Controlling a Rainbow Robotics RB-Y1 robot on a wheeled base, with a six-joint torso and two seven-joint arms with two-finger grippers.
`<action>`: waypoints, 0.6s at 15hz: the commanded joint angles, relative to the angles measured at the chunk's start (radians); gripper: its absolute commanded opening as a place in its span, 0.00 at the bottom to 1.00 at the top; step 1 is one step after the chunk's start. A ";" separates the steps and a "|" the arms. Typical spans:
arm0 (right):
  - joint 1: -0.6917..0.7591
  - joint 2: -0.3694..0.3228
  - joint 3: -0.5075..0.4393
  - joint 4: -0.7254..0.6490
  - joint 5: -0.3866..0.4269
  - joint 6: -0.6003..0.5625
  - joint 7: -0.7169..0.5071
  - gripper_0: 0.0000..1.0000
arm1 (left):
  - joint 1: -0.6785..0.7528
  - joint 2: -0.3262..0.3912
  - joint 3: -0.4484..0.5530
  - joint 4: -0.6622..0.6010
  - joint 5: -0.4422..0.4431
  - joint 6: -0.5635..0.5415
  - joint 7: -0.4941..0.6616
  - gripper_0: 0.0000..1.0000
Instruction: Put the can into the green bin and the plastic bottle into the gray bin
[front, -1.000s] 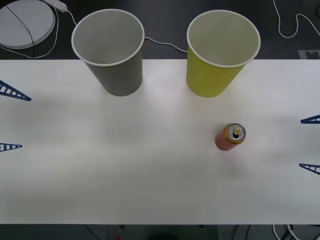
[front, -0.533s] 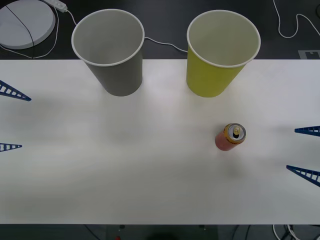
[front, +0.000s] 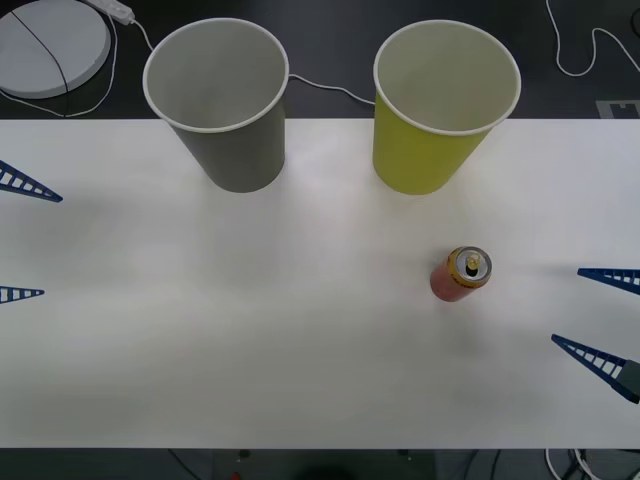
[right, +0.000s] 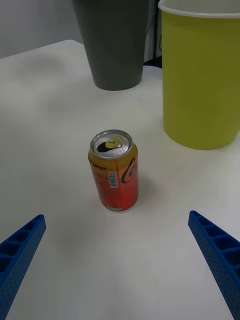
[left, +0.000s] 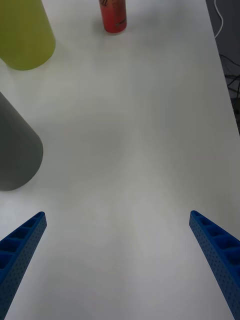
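Observation:
The red-orange can (front: 460, 275) stands upright on the white table, in front of the green bin (front: 430, 140). The gray bin (front: 235, 145) stands to its left at the table's far edge. My right gripper (front: 568, 306) is open at the right edge, a short way right of the can and apart from it. In the right wrist view the can (right: 115, 172) sits ahead of the open right gripper (right: 116, 218), with the green bin (right: 200, 80) and gray bin (right: 116, 45) behind. My left gripper (front: 50, 245) rests open at the left edge. The plastic bottle is out of view.
The white table (front: 300, 370) stretches wide in front of the bins. Behind the table, a round white disc (front: 50, 45) with cables lies at the far left, and a white cable (front: 580, 55) at the far right.
My right gripper has moved in from the right edge toward the can, its fingers reaching farther over the table. The can, both bins and the left gripper have stayed put.

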 joint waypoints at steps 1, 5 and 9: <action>-0.046 0.016 0.107 0.078 -0.092 -0.004 0.103 1.00 | 0.000 0.000 0.000 0.000 0.000 0.000 0.000 1.00; -0.127 0.019 0.291 0.192 -0.283 -0.004 0.272 1.00 | 0.000 0.000 0.000 0.000 0.000 0.000 0.000 1.00; -0.190 0.020 0.435 0.279 -0.444 -0.005 0.407 1.00 | 0.000 0.000 0.000 0.000 0.000 0.000 0.000 1.00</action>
